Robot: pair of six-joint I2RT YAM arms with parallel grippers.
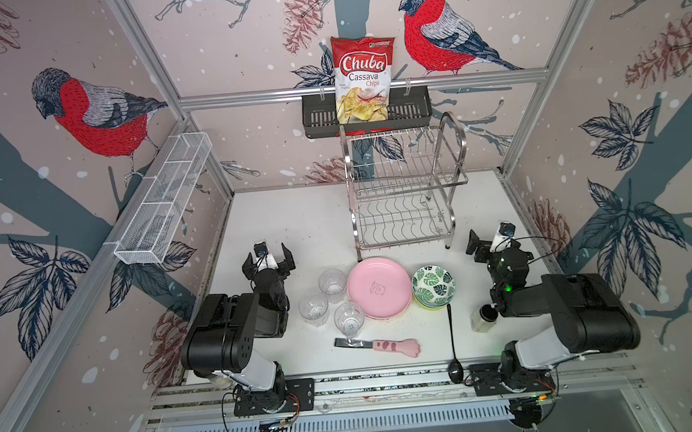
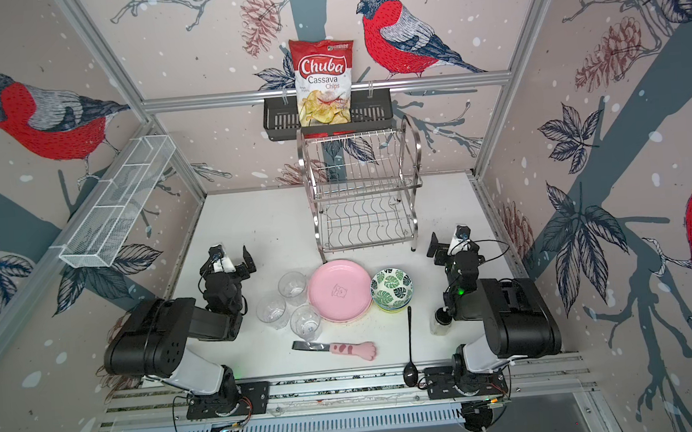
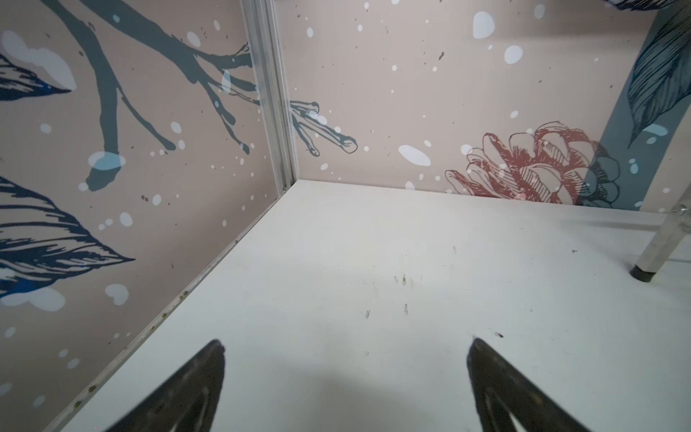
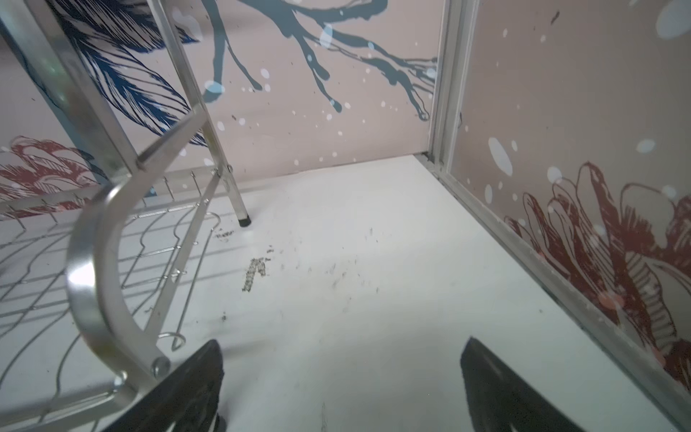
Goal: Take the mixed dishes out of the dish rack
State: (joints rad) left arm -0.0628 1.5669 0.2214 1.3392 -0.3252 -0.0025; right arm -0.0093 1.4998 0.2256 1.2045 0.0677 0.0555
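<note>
Sitting just nearer than the empty dish rack (image 1: 407,187), the pink plates (image 1: 378,290), stacked bowls (image 1: 433,287) and three glasses (image 1: 314,307) look rigid, slick and breakable, so rims probably offer the best hold. The left gripper (image 3: 346,344) and right gripper (image 4: 342,346) stand spread apart, holding nothing.

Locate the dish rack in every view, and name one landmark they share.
Top view: rack at back centre.
Top view: rack, same spot.
Left wrist: only one black-footed leg, at the frame's edge.
Right wrist: its curved handle, close up.
Landmark: the red pinecone print just behind it.
</note>
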